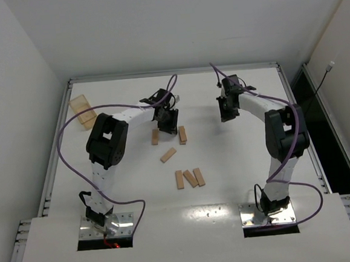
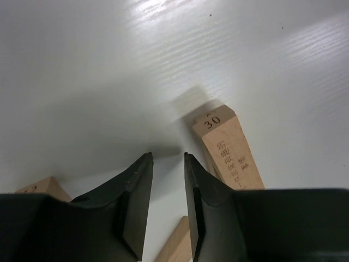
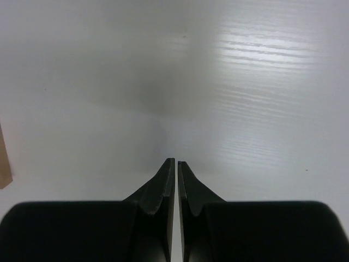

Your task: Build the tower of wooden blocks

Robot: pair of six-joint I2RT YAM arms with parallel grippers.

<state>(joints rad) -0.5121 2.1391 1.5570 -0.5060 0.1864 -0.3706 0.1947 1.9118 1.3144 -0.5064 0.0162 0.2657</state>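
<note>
Several light-tan wood blocks lie flat and loose on the white table: three at the back (image 1: 155, 136) (image 1: 182, 134), two of them stacked, one slanted in the middle (image 1: 168, 154), and three side by side nearer me (image 1: 191, 178). A low tower of two blocks is in view. My left gripper (image 1: 167, 124) (image 2: 168, 158) hangs between the back blocks, its jaws a little open with only bare table between them. A block marked "30" (image 2: 226, 147) lies just right of its fingers and another (image 2: 43, 188) to the left. My right gripper (image 1: 227, 112) (image 3: 176, 162) is shut and empty over bare table.
A translucent amber box (image 1: 82, 111) sits at the back left, near the table's raised rim (image 1: 170, 73). A sliver of a block (image 3: 4, 164) shows at the left edge of the right wrist view. White walls close in the left, back and right.
</note>
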